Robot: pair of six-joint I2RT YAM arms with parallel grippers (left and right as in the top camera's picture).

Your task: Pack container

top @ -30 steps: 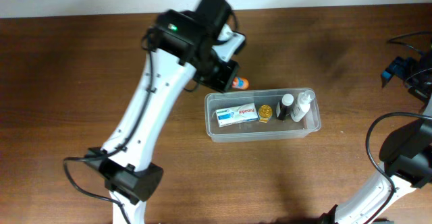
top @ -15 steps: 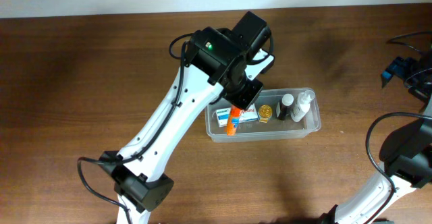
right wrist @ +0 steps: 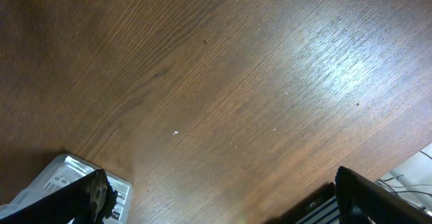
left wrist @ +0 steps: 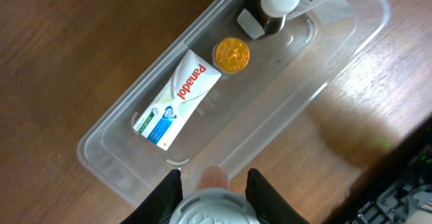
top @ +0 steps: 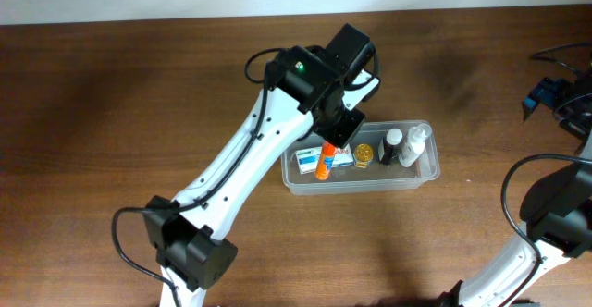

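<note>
The clear plastic container [top: 425,173] lies on the brown table right of centre. It holds a white Panadol box [top: 343,155], a small gold-lidded jar [top: 363,153], a dark bottle with a white cap [top: 392,146] and a white bottle [top: 415,144]. My left gripper [top: 327,150] is shut on an orange tube with a grey cap [top: 322,165], holding it upright over the container's left part. In the left wrist view the grey cap [left wrist: 214,209] sits between my fingers [left wrist: 214,183], above the container's near rim [left wrist: 283,113]. My right gripper [right wrist: 219,197] is wide open and empty over bare table.
The right arm [top: 555,214] stands at the table's right edge, with cables and a blue part [top: 541,92] beside it. The clear container's end [right wrist: 67,177], with a label showing, is at the lower left of the right wrist view. The left arm's base [top: 190,256] is at the front.
My left arm has swung right from behind the container and brought the orange tube over its left part. In the last half second it shifted slightly further right. The right arm has not moved.
</note>
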